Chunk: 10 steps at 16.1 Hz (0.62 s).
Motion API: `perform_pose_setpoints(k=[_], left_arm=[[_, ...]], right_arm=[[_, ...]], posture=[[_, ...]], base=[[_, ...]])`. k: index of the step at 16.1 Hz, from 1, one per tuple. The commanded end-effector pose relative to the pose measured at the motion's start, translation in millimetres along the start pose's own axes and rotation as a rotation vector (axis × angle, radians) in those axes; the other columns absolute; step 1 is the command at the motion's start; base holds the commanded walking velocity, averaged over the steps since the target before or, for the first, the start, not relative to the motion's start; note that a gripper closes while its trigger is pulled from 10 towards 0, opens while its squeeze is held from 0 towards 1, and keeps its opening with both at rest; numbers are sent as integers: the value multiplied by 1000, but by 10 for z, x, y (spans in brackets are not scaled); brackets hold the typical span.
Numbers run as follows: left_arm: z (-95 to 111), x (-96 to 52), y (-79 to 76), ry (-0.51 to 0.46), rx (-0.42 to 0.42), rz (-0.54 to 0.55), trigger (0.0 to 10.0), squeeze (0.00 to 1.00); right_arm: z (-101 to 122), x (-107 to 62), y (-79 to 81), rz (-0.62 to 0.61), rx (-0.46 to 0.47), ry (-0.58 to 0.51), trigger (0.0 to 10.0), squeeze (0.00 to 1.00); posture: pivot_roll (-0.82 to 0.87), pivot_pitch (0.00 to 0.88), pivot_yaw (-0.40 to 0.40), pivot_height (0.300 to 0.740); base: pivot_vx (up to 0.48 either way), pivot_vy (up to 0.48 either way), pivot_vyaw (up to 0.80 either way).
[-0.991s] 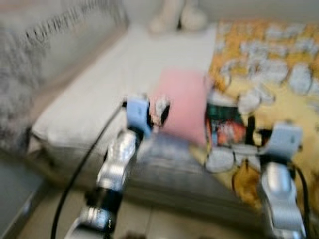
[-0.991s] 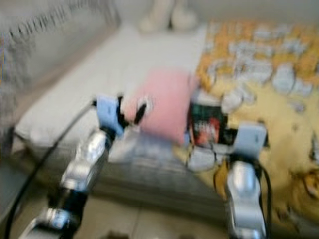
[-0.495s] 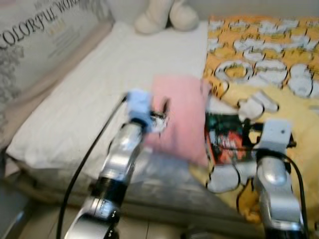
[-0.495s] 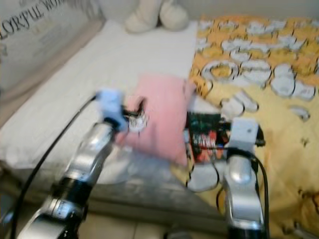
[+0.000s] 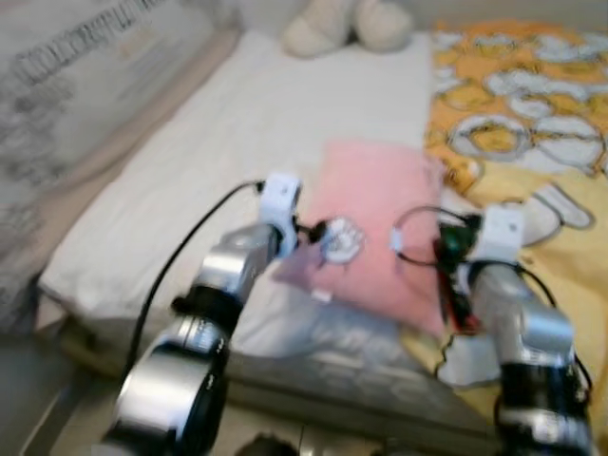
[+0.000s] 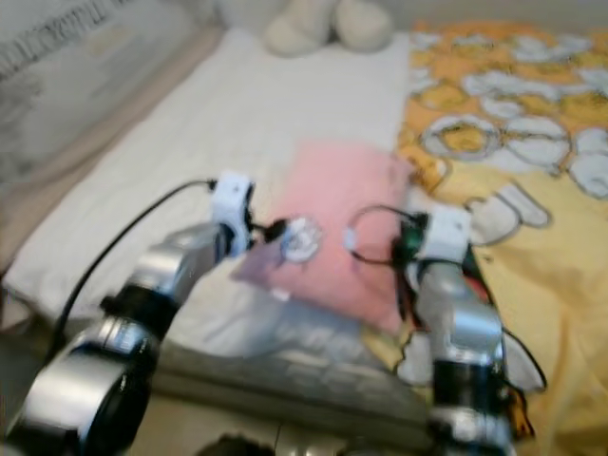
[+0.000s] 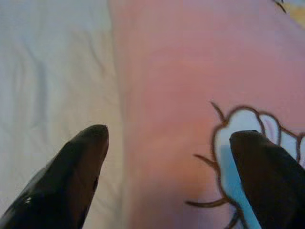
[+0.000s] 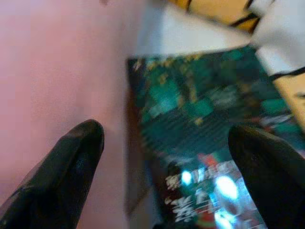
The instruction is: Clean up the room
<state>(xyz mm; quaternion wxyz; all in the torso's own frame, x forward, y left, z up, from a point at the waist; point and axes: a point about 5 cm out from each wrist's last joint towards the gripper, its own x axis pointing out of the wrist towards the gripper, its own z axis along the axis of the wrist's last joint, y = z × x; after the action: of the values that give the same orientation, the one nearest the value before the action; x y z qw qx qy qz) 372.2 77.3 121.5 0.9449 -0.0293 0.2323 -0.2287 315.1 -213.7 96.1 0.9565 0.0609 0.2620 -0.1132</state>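
Bed point(image 5: 237, 123), white sheet, with yellow-and-orange patterned blanket point(image 5: 532, 123) on the robot's right side. Pink pillow point(image 5: 380, 228) at the near edge between sheet and blanket; dark green book point(image 8: 205, 124) just beside it, toward the blanket. Left gripper point(image 7: 167, 157), fingers spread, over the pillow's left edge; right gripper point(image 8: 167, 157), fingers spread, over the pillow-book boundary.
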Motion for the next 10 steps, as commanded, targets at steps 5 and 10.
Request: perform_pose_setpoints(k=[5, 10], left_arm=[[-7, 47, 100, -5, -179, 51, 10000, 0], [-82, 145, -62, -19, -87, 67, 10000, 0]], right_arm=[[-53, 160, 150, 72, -16, 43, 10000, 0], [4, 290, 91, 58, 75, -44, 10000, 0]], posture=[[-255, 0, 72, 714], [-282, 55, 55, 714]], base=[[0, 0, 0], [0, 0, 0]])
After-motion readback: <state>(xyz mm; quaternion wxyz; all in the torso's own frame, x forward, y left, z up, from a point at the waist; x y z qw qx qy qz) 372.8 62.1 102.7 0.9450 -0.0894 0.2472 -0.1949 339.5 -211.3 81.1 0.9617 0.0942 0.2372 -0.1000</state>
